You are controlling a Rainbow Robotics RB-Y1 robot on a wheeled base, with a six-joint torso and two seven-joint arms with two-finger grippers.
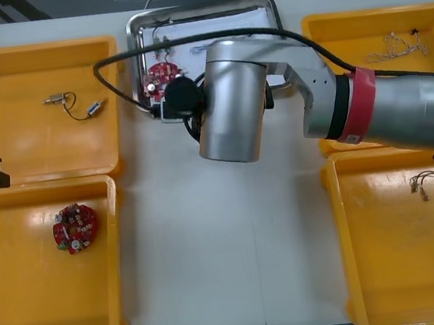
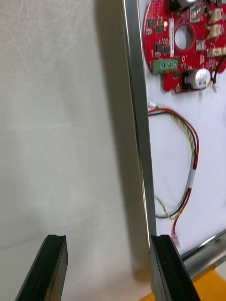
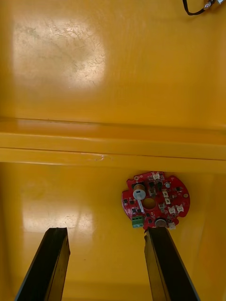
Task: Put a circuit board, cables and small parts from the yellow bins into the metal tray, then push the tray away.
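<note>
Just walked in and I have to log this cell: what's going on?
The right gripper, open, is down at the table beside the tray, one finger by its rim near a corner. The tray holds a red board and a red and yellow cable. The left gripper, open, hangs to the left of another board in a left bin.

Robot lab bench set up for parts kitting.
A light table holds yellow bins sorted with boards and cables, a metal tray between them, and an arm reaching over.
</note>
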